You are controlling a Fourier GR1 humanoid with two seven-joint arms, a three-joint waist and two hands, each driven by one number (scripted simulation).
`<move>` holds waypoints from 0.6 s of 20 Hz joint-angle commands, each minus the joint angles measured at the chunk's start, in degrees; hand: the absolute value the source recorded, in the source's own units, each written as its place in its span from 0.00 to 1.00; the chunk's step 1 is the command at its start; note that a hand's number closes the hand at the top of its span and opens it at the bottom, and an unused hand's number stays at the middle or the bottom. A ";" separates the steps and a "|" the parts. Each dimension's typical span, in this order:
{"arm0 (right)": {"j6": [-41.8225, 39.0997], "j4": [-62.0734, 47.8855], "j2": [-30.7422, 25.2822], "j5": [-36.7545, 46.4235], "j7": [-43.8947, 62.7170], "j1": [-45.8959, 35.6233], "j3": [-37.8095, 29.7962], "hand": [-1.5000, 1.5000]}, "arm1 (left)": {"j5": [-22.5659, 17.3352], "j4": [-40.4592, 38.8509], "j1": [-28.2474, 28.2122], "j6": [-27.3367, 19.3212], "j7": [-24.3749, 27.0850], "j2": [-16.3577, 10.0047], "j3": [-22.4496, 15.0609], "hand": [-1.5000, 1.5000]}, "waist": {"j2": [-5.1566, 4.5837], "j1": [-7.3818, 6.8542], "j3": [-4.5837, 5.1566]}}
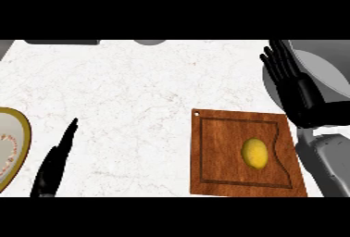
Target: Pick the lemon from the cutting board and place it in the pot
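A yellow lemon (pixel 255 153) lies on the wooden cutting board (pixel 222 152) at the lower right, near the board's right side. My right hand (pixel 295 85) is above and to the right of the board, its fingers straight and pointing away, open, clear of the lemon. A grey round pot (pixel 327 74) shows at the right edge, partly hidden behind that hand. My left hand (pixel 57 159) is at the lower left, seen edge-on with straight fingers, holding nothing.
A cream plate with a gold rim (pixel 21 152) pokes in from the left edge, close to my left hand. Dark and grey shapes (pixel 149 42) line the counter's far edge. White marble counter spreads between the plate and the board.
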State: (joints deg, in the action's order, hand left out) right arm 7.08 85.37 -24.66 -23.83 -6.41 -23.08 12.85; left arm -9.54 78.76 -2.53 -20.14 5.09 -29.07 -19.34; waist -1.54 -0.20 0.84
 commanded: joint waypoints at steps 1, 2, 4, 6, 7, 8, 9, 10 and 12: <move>0.87 2.08 -1.92 1.77 -0.12 5.48 -1.73 1.00 | -0.19 4.86 0.31 -1.69 -3.84 1.96 0.42 0.50 | 1.71 0.49 -0.87; 2.11 -2.28 -2.12 2.26 -2.47 4.56 -4.32 1.00 | -2.82 5.75 1.45 0.26 -2.62 0.43 3.29 0.50 | 1.55 0.38 -0.87; 2.21 -4.56 -6.69 1.73 -3.87 6.75 -9.09 1.00 | -5.99 9.01 6.18 -1.39 -4.03 0.80 7.70 0.50 | 1.66 1.34 -0.94; 3.59 -6.71 -10.63 1.80 -5.71 9.87 -14.22 1.00 | -8.45 12.55 8.08 -3.36 -4.23 2.90 9.94 0.50 | 2.00 2.41 -1.02; 1.69 -7.18 -22.35 20.54 -4.59 9.30 -2.34 1.00 | -6.77 9.96 6.33 -1.89 -3.20 2.23 7.48 0.50 | 1.40 2.19 1.06; 9.14 -11.80 -19.12 20.29 -4.89 13.07 -6.07 1.00 | -9.30 10.83 7.69 -2.12 -3.77 3.19 9.74 0.50 | 1.14 2.44 -0.54; 13.39 -13.84 -13.00 15.23 -7.68 13.75 -10.99 0.00 | -10.75 12.69 8.52 -1.41 -6.18 2.46 10.53 0.50 | 1.39 1.35 -1.01; 14.12 -11.61 -9.38 15.32 -13.44 17.59 -9.89 0.00 | -11.64 13.92 10.31 -0.66 -8.92 0.90 11.56 0.50 | 1.66 1.71 -1.06; 14.53 -9.24 -7.43 13.51 -19.10 20.65 -12.31 0.00 | -10.76 14.27 9.20 -2.20 -9.09 2.90 10.21 0.50 | 1.78 1.53 -0.99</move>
State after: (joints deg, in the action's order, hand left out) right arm 16.92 79.47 -34.85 -10.70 -19.11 -10.31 3.90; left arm -18.70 90.32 5.70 -21.74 -1.28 -27.02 -9.92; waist 0.92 0.95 1.39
